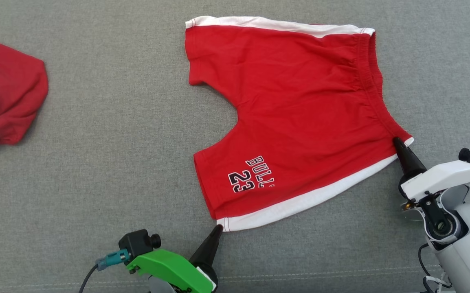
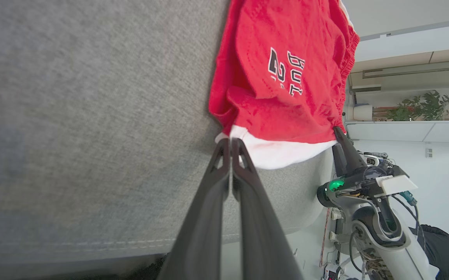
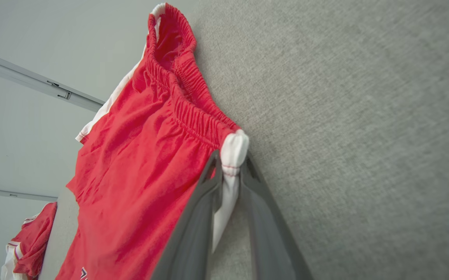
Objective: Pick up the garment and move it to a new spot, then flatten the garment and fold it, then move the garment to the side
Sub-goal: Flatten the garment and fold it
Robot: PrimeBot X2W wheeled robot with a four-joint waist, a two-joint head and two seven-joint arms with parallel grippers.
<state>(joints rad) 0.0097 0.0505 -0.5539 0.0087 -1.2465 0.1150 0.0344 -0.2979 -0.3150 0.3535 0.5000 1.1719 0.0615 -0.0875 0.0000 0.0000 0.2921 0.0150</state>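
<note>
- Fingers (image 2: 209, 202) of the left gripper (image 1: 218, 230) are pressed together with no gap. Their tips touch the white hem corner of the red shorts (image 1: 300, 106), and we cannot confirm that any cloth is nipped between them.
- Right gripper (image 3: 232, 157): fingers slightly open around the white band at the waistband corner.
- Shorts lie spread on the grey fabric surface (image 1: 117, 142), stretching away beyond both sets of tips. The "23" print (image 1: 243, 181) is near the left tips.
- Second red garment (image 1: 7, 89) lies well left of the left fingers.
</note>
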